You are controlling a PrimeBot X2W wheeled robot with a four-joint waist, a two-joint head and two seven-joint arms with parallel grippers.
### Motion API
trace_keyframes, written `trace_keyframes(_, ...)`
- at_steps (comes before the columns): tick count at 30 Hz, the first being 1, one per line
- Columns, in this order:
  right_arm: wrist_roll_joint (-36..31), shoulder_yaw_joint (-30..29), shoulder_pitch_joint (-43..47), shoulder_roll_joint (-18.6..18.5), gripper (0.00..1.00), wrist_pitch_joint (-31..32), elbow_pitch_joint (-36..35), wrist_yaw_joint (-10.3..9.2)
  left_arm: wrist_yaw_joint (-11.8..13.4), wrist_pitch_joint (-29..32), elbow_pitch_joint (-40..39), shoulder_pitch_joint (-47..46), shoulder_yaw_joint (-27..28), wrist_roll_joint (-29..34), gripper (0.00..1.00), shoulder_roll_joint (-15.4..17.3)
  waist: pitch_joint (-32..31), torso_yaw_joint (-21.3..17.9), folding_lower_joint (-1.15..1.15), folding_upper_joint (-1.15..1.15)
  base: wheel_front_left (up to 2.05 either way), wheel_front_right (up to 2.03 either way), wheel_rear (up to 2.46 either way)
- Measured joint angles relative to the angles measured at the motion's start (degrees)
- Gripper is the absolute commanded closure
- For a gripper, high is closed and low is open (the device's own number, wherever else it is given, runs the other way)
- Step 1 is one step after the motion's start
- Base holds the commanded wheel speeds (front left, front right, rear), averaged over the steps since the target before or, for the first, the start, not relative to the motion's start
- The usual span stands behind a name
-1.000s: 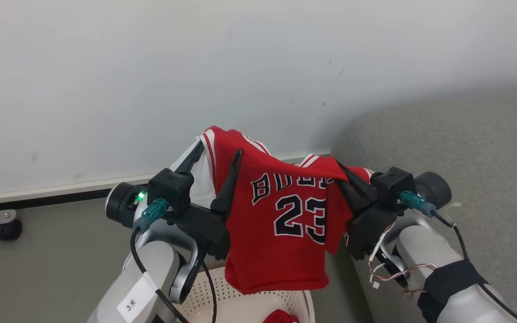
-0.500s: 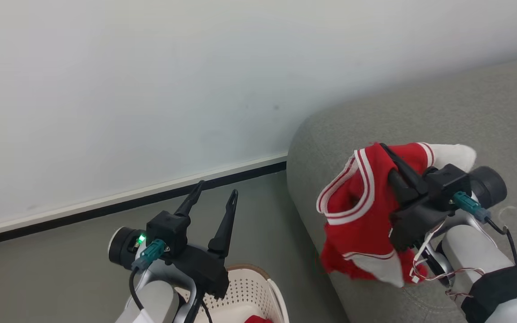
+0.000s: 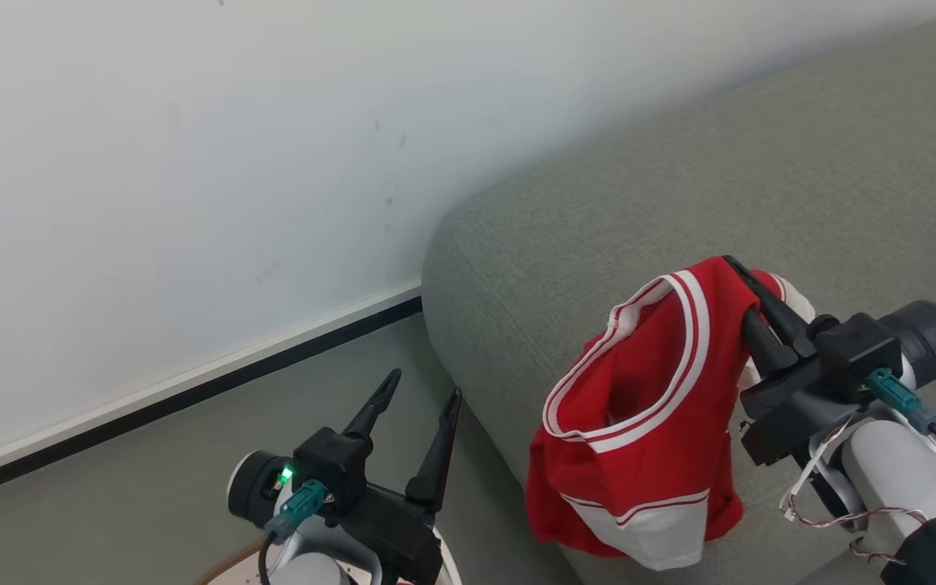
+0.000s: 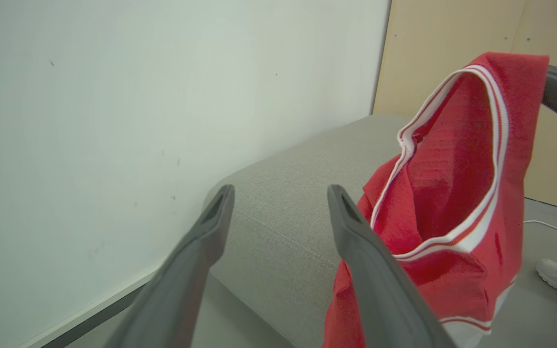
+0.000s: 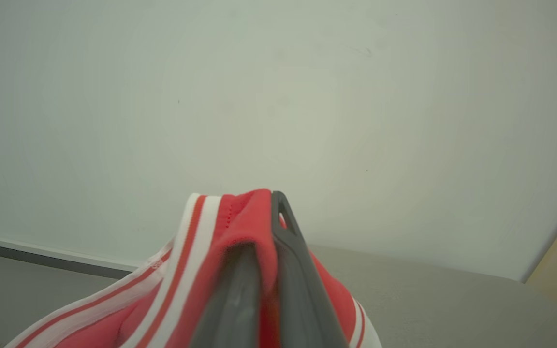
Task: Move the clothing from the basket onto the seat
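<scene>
The red jersey (image 3: 639, 422) with white trim hangs bunched from my right gripper (image 3: 740, 288), which is shut on its upper edge, above the left end of the grey seat (image 3: 679, 187). The right wrist view shows the cloth (image 5: 186, 299) pinched between that gripper's (image 5: 264, 217) fingers. My left gripper (image 3: 426, 382) stands open and empty, low over the floor beside the seat's end. From the left wrist view, its (image 4: 281, 193) fingers point at the seat (image 4: 288, 217), with the jersey (image 4: 452, 193) to their right. A strip of the basket's rim (image 3: 228, 566) peeks in under my left arm.
A white wall (image 3: 192, 162) with a dark baseboard (image 3: 192, 394) runs behind the seat and floor. A beige panel (image 4: 452, 48) stands past the seat's far end. A person's white shoe (image 4: 556, 273) rests on the floor there.
The jersey came off my left gripper and now hangs from the right one alone. The right arm carried it right, over the seat. The camera swung right too.
</scene>
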Motion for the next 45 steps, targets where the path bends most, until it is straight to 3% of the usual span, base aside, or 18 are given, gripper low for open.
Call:
trace_keyframes(6,0.0,-1.8,-0.2,-3.2,1.0,0.0,-1.9,0.01,0.0,0.0,-0.6,-0.2,-2.0,0.5,0.0,-1.2,1.7,-2.5,0.0,0.0,0.0,0.0,0.0)
trace_keyframes(14,4.3,-7.4,-8.9,-3.6,1.0,0.6,-0.3,1.19,0.5,0.5,-2.6,-0.3,-3.1,1.0,0.0,-1.2,5.9,-2.0,0.0,0.0,0.0,0.0,0.0)
trace_keyframes(33,7.8,-15.7,-41.6,-8.7,1.0,8.2,14.2,2.29,0.5,3.7,-11.8,-4.7,-4.4,6.4,0.0,3.3,19.2,5.9,0.02,0.01,0.0,0.0,0.0)
trace_keyframes(45,7.6,-17.5,-48.4,-10.8,1.0,8.5,20.1,1.59,0.6,6.2,-17.6,-8.4,-3.8,8.6,0.0,6.1,28.5,9.1,0.02,0.01,0.0,0.0,0.0)
